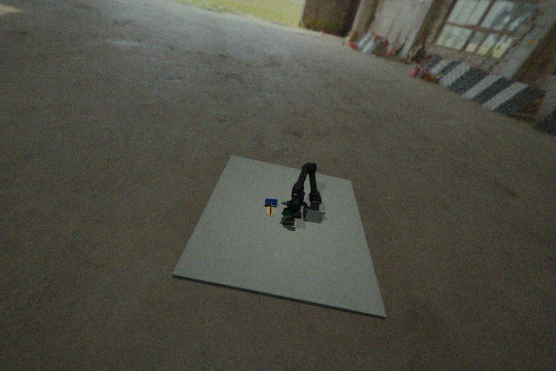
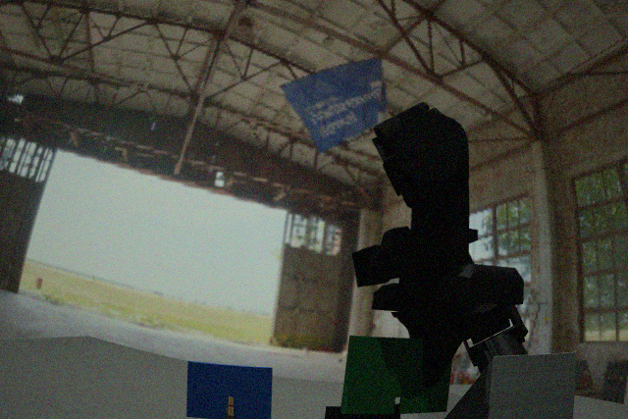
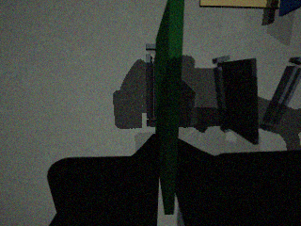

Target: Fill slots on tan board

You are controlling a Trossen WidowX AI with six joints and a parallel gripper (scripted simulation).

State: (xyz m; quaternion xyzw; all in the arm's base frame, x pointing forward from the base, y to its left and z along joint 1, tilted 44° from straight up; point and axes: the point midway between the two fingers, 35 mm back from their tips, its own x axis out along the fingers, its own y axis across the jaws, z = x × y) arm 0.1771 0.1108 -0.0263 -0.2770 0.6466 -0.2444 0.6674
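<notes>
A green board in the pincer's grasp, with the blue one across the tan board.
The pincer (image 1: 294, 206) (image 2: 430, 371) (image 3: 161, 138) is clenched on the green board (image 1: 287, 213) (image 2: 366, 374) (image 3: 169, 52), held upright with its notch down; it is near the dark holders (image 1: 287, 221) (image 3: 241, 96) and apart from the tan board (image 1: 268, 211) (image 2: 230, 406) (image 3: 235, 3); the blue board (image 1: 270, 202) (image 2: 215, 386) (image 3: 290, 7) stands crosswise at the tan board's one end; how deep it sits is too small to tell.

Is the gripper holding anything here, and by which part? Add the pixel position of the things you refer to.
Yes: the gripper (image 3: 161, 138) holds the green board (image 2: 372, 371) (image 3: 169, 71), its fingers on the two flat faces, near its top in the exterior view.
</notes>
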